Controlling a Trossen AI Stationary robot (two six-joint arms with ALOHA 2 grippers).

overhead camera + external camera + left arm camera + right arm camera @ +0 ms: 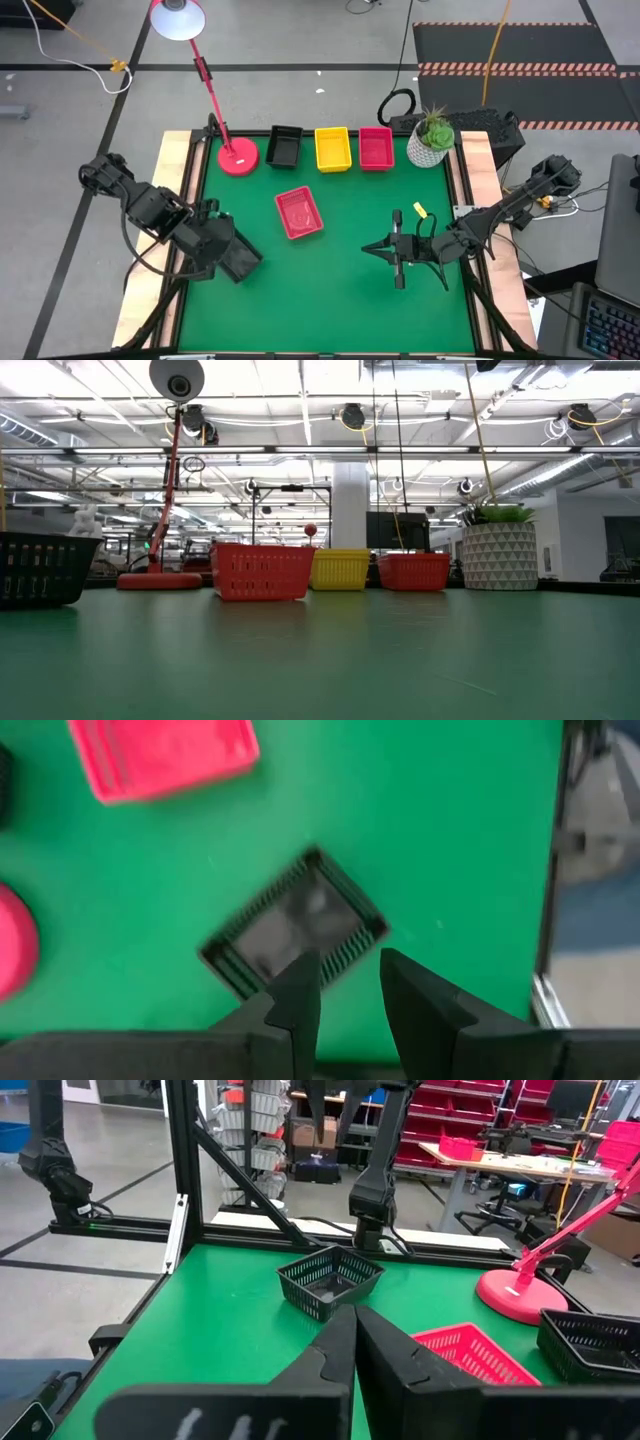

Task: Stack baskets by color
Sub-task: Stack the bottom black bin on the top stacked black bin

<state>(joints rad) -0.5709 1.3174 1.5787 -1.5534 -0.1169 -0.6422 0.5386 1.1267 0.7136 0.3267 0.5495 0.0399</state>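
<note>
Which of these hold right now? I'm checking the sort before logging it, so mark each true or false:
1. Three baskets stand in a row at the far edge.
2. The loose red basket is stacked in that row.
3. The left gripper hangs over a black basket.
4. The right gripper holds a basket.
1. True: a black basket, a yellow basket and a red basket stand side by side.
2. False: the loose red basket sits alone, mid-table.
3. True: the left gripper is open above the near-left black basket.
4. False: the right gripper is shut on nothing.
</note>
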